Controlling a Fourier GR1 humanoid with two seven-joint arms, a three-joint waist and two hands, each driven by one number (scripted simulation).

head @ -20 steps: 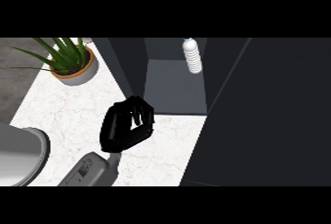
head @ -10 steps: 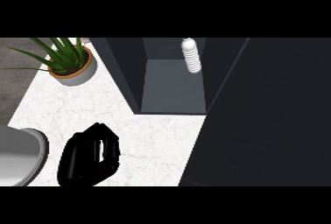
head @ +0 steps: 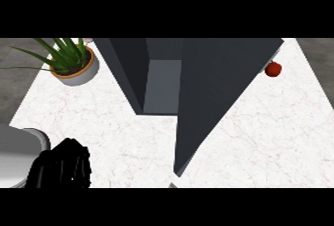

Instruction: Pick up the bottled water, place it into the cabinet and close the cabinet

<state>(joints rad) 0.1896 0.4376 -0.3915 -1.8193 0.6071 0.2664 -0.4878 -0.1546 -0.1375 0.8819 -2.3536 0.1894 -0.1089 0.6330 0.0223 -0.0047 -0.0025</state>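
The dark cabinet [head: 130,75] stands at the back of the counter. Its door [head: 218,92] is swung about halfway shut, so only about the left half of the grey inside [head: 161,86] shows. The bottled water is hidden behind the door. My left hand [head: 62,164] is low at the lower left, well away from the cabinet, fingers relaxed and holding nothing. My right hand shows nowhere.
A potted green plant [head: 73,69] stands at the back left. A small red fruit [head: 273,69] lies right of the cabinet. A grey round dish [head: 18,154] sits at the left edge, beside my left hand. White marble counter [head: 261,145] fills the front right.
The door has swung from wide open to about half closed, hiding the bottle. My left hand has drawn back from the cabinet towards the lower left corner.
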